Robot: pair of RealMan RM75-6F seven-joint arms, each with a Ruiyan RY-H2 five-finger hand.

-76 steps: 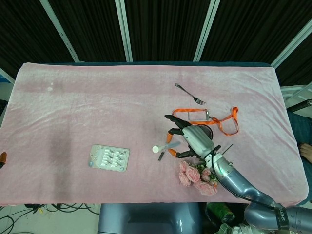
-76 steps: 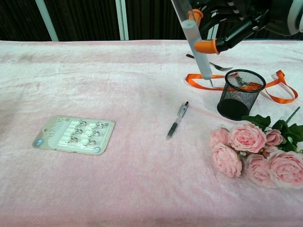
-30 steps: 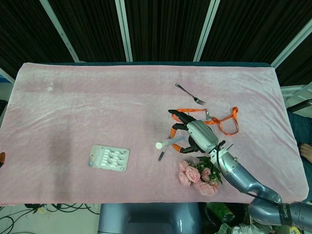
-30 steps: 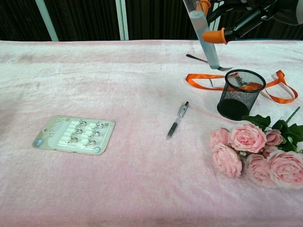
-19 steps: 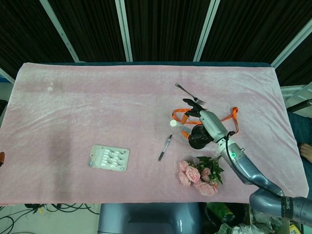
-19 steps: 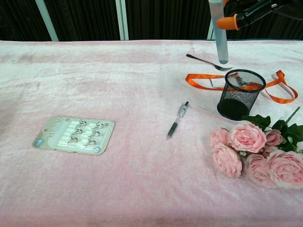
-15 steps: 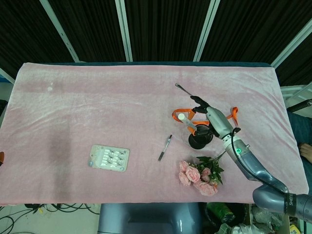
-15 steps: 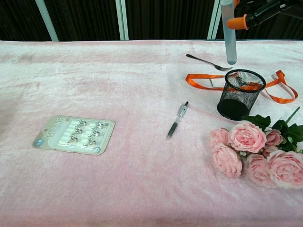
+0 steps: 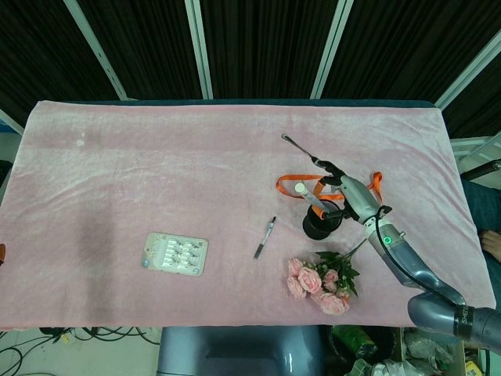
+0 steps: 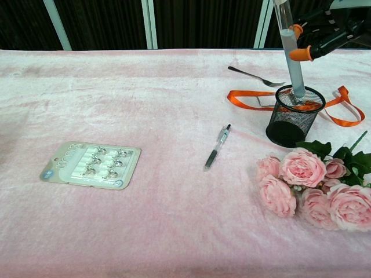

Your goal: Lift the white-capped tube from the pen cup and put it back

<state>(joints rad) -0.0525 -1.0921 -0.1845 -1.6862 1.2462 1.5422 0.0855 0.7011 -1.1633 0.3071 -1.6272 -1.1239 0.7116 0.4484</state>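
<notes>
Holding: our right hand (image 10: 324, 36) grips the white-capped tube (image 10: 289, 49), orange-tipped fingers (image 10: 301, 55) closed around its middle.
Tube position: we see it nearly upright, leaning slightly, its lower end just inside the rim of the pen cup (image 10: 293, 117); the cap (image 9: 300, 188) shows only in the head view.
Pen cup: black mesh, upright on the pink cloth (image 10: 145, 220), beside an orange lanyard (image 10: 246, 98).
Left hand: we see only an orange fingertip, at the left edge of the head view.
Pen (image 10: 217, 146): lying flat, left of the cup, apart from it.
Roses (image 10: 307, 182): pink bunch lying just in front of the cup.
Fork (image 10: 255, 76): beyond the lanyard.
Blister card (image 10: 91, 164): flat on the cloth, well apart to the left.
</notes>
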